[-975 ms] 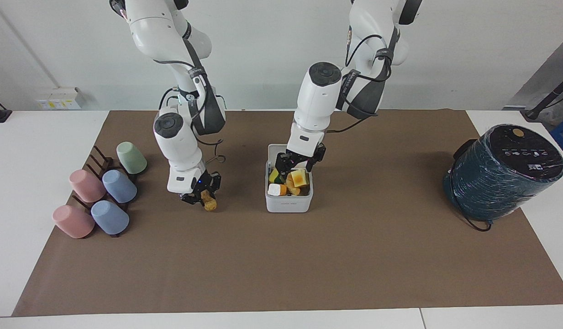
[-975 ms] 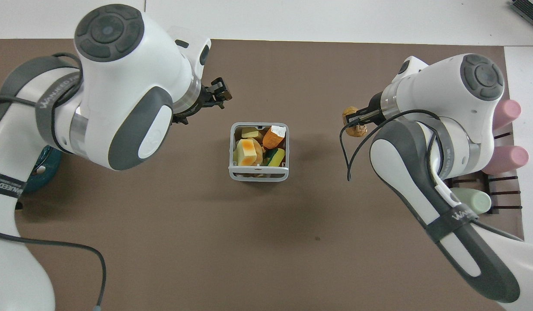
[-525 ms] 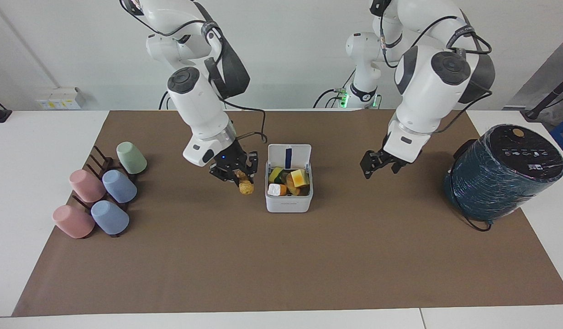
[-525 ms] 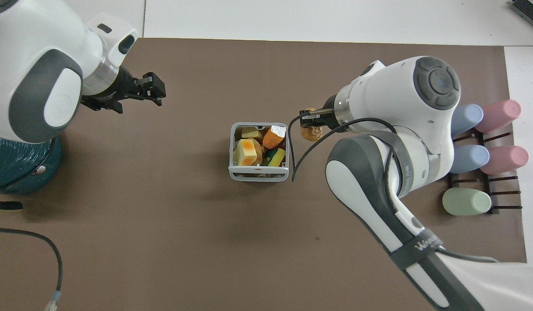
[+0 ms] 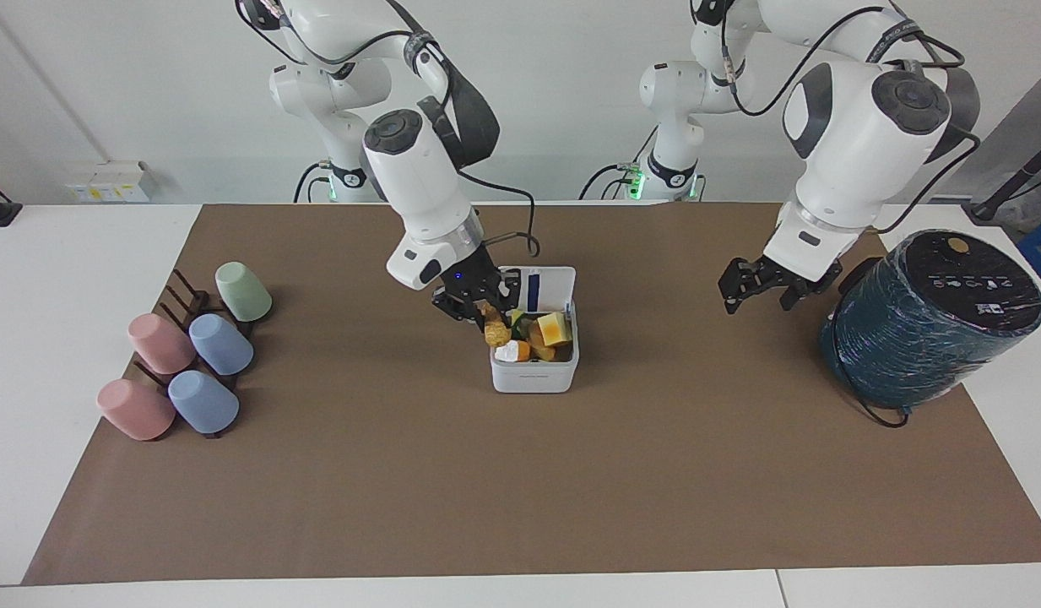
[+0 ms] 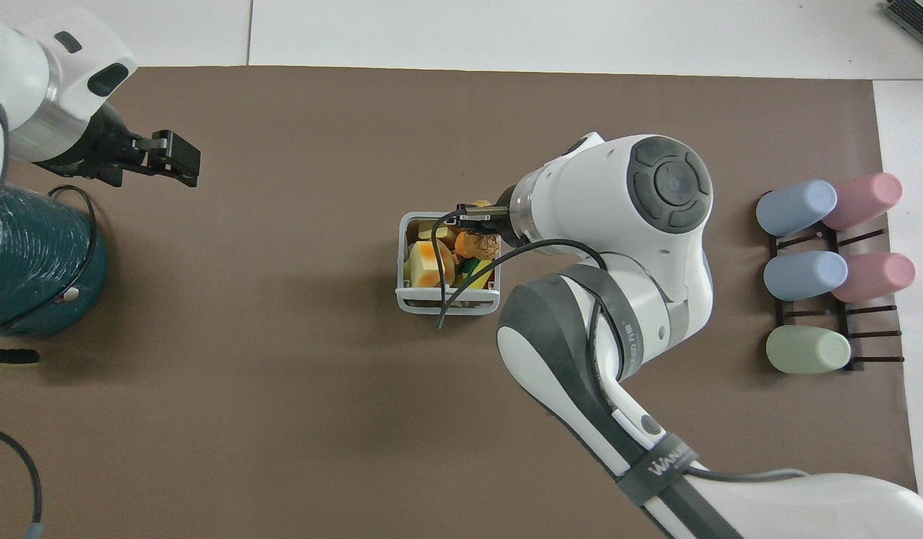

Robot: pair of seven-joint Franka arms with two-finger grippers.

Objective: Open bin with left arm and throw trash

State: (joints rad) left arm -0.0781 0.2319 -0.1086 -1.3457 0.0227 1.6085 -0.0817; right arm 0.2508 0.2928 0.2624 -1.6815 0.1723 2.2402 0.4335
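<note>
The white bin [image 5: 534, 373] stands mid-mat with its lid [image 5: 547, 289] upright. It also shows in the overhead view [image 6: 446, 305]. Inside lie a yellow wedge [image 5: 554, 328], an orange piece with a white end [image 5: 513, 350] and other toy-food bits. My right gripper [image 5: 489, 317] is shut on the tan-brown crusty oblong [image 5: 493, 329] and holds it over the bin's rim at the right arm's end. The overhead view shows that gripper [image 6: 472, 230] and the oblong [image 6: 480, 243] over the bin's opening. My left gripper [image 5: 765, 289] hangs empty over the mat beside the dark-teal cylinder, and also shows in the overhead view [image 6: 169, 153].
A big dark-teal cylinder [image 5: 925, 329] stands at the left arm's end of the table. A rack of pastel cups [image 5: 191, 355] lies at the right arm's end. The brown mat [image 5: 520, 490] covers the table's middle.
My right gripper carried the tan-brown oblong from over the mat near the cups to over the bin. My left gripper moved from the bin toward the dark-teal cylinder.
</note>
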